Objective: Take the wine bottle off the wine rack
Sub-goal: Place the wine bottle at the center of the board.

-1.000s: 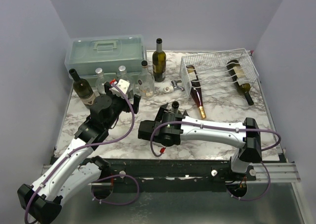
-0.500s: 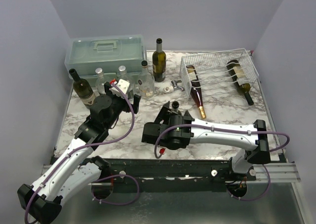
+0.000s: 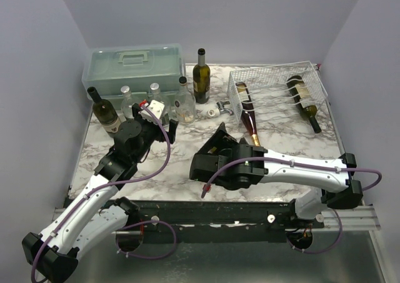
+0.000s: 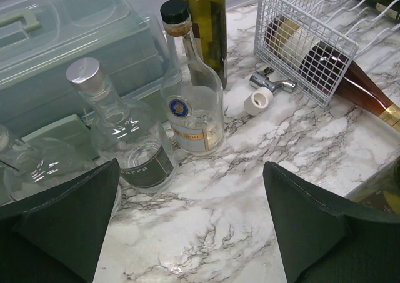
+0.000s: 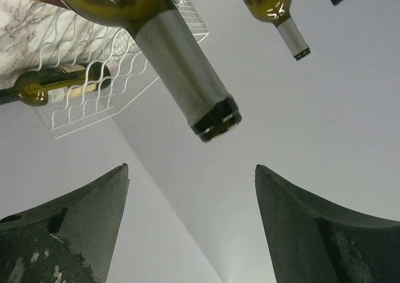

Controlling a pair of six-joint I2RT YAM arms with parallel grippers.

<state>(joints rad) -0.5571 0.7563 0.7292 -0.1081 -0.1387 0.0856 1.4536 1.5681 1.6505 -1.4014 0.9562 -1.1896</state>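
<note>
The white wire wine rack (image 3: 278, 83) stands at the back right of the marble table. Two wine bottles lie in it: a red one (image 3: 248, 111) whose gold neck pokes out over the front, and a dark one (image 3: 304, 99). In the right wrist view a third, olive wine bottle (image 5: 181, 52) with a grey foil neck stands on the table just beyond the fingertips. My right gripper (image 3: 219, 139) (image 5: 192, 167) is open, tipped up toward the back wall, with nothing between its fingers. My left gripper (image 3: 155, 122) (image 4: 190, 163) hangs open over bare marble near the clear bottles.
A pale green toolbox (image 3: 134, 64) fills the back left. In front of it stand a dark bottle (image 3: 103, 111) and three clear bottles (image 4: 194, 108). Another dark bottle (image 3: 200, 77) stands at the back centre. A white ring (image 4: 258, 100) and a metal tap (image 4: 269, 82) lie beside the rack.
The right arm has risen and slid right. Its gripper has tipped upward and its jaws have widened a little off the upright olive bottle. The left arm is still.
</note>
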